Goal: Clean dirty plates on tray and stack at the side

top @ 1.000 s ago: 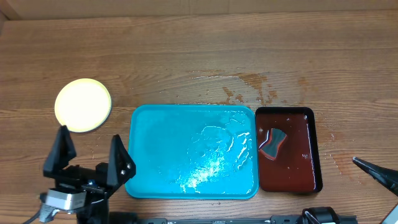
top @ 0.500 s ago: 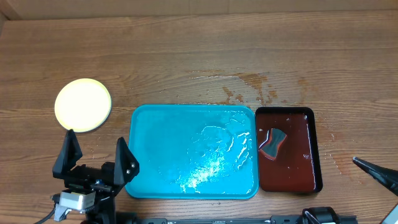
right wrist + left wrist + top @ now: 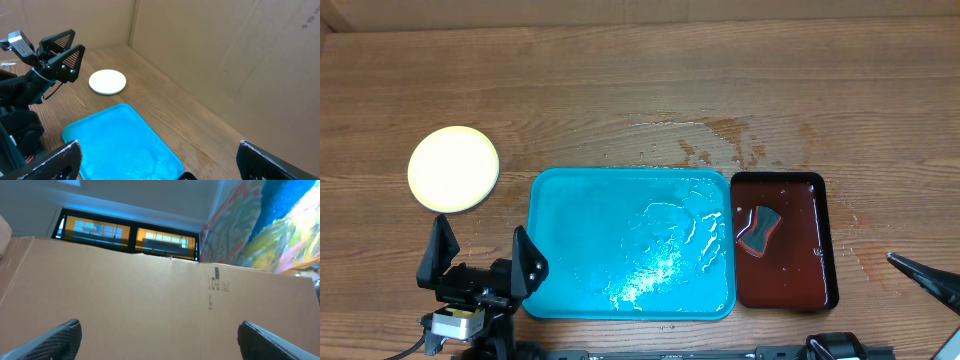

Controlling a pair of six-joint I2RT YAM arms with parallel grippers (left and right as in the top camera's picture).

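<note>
A round pale yellow plate lies on the wood to the left of the tray; whether others lie under it I cannot tell. In the right wrist view the same plate looks whitish. The turquoise tray is wet and holds no plate; its blue bed also fills the lower right wrist view. My left gripper stands open at the tray's near left corner, tilted up at a cardboard wall, holding nothing. My right gripper is open and empty; overhead it shows only as one dark finger.
A dark red-brown tray sits against the turquoise tray's right side, with a red and grey sponge in it. Water streaks mark the wood behind both trays. Cardboard walls enclose the table.
My left gripper has drawn back toward the near table edge and slightly right, away from the plate, staying open. The right arm has not moved.
</note>
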